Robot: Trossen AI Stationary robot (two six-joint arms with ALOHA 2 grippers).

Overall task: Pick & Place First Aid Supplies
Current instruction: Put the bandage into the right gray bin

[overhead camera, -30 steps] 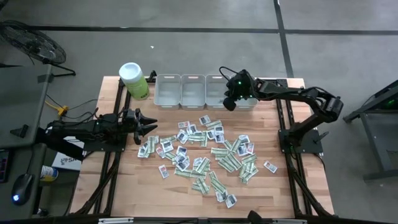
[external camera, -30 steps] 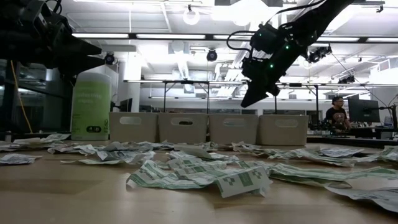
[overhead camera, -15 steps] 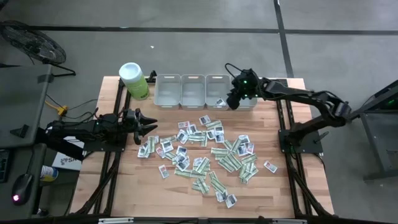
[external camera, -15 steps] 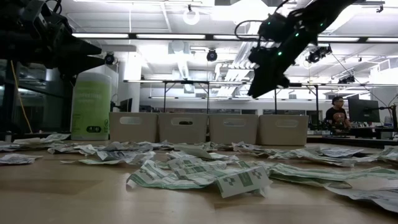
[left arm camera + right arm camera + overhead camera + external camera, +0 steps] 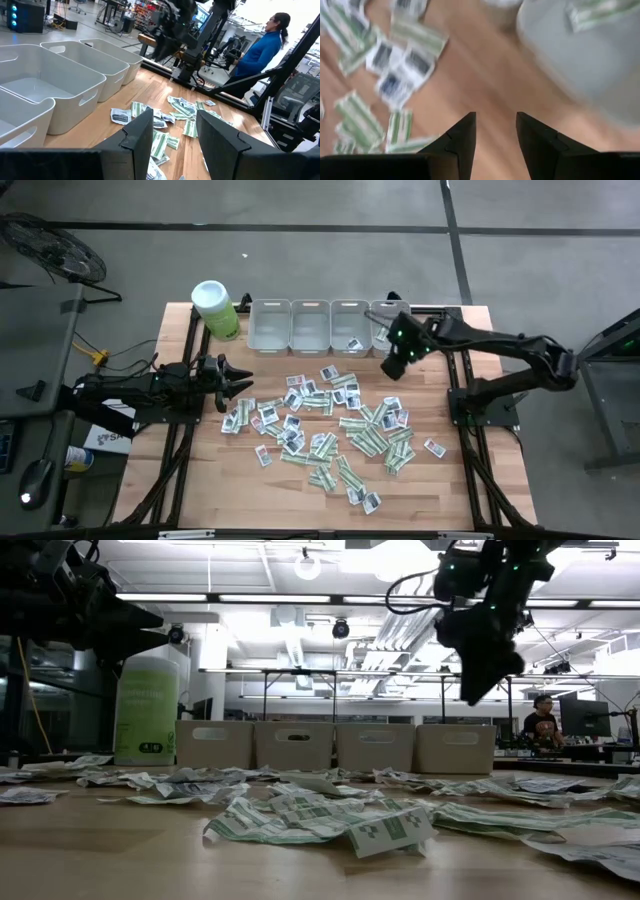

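— Across the middle of the wooden worktop (image 5: 200, 480), what lies there?

— The scattered flat paper first aid packets (image 5: 330, 420), squarish white ones with dark prints and longer green-and-white strips, spread loosely from near the left gripper to right of centre. One packet (image 5: 353, 344) lies inside the third of the grey rectangular plastic bins (image 5: 310, 326), which stand in a row along the far edge.

— And the right gripper (image 5: 393, 368)?

— It hangs above the worktop just in front of the bin at the right end of that row, near the far right corner. Its fingers (image 5: 462, 137) stand apart with bare wood between them; nothing is pinched.

— The left gripper (image 5: 240, 383)?

— It waits near the left edge, beside the leftmost packets, raised off the surface. Its fingers (image 5: 137, 135) are spread, holding nothing.

— Anything else?

— A lime-green canister with a white lid (image 5: 215, 310) stands at the far left corner, left of the bins. A person in a blue top (image 5: 260, 50) stands beyond the worktop.
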